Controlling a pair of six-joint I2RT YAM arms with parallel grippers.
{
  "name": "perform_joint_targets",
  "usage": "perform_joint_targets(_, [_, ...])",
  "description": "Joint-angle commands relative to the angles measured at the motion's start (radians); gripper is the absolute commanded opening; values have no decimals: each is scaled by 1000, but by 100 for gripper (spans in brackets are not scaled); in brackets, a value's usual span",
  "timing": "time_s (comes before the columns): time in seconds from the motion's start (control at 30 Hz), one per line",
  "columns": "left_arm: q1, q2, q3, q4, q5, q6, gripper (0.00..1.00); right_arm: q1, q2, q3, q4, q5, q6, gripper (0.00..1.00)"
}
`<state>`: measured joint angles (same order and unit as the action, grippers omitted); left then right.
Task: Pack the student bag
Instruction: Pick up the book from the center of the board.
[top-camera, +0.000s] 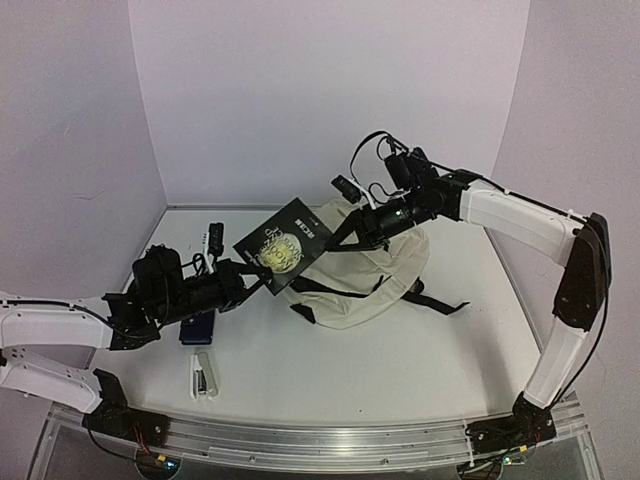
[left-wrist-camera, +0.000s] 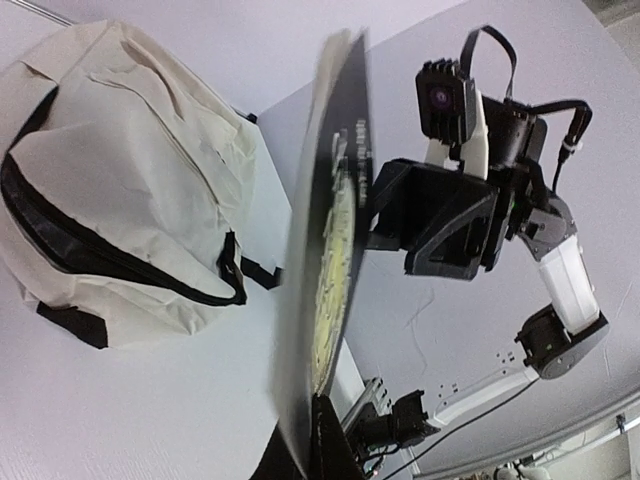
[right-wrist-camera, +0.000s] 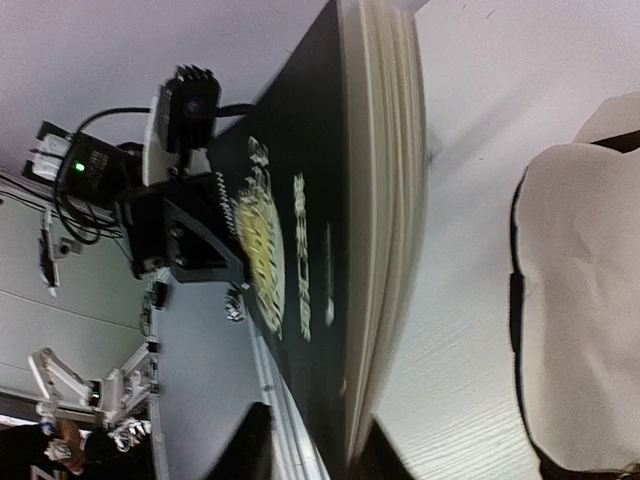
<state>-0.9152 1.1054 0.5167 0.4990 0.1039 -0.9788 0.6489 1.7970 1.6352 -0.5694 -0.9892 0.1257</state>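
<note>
The cream student bag with black zipper and straps lies at the table's middle right; it also shows in the left wrist view and the right wrist view. A black book with a yellow emblem is held in the air to the left of the bag. My left gripper is shut on its lower left edge. My right gripper straddles the book's right edge. One finger stands clear of the cover, so the gripper reads as open. The book is edge-on and blurred there.
A blue flat item and a white stapler lie at the front left. White walls close in the table on three sides.
</note>
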Motion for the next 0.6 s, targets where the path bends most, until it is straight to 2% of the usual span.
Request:
perform_joint_targets(0.0, [6,-109,-51,-25,-170,-71,0,10,22,8,-2,322,-81,60])
perform_joint_targets(0.03, [6,-131,-63,-48,-192,-86,0,12,26,8,-2,387,-104,68])
perform_joint_targets(0.07, [7,-156,-72,-68,-209,-99,0,16,35,12,-5,440,-126,70])
perform_joint_targets(0.2, [6,-215,-107,-134,-266,-142,0,80,69,27,-21,657,-289,73])
perform_joint_targets(0.33, [5,-279,-135,-201,-322,-195,0,199,118,47,-24,891,-438,78])
perform_joint_targets(0.57, [5,-368,-148,-320,-377,-228,0,255,252,155,-22,1065,-501,81])
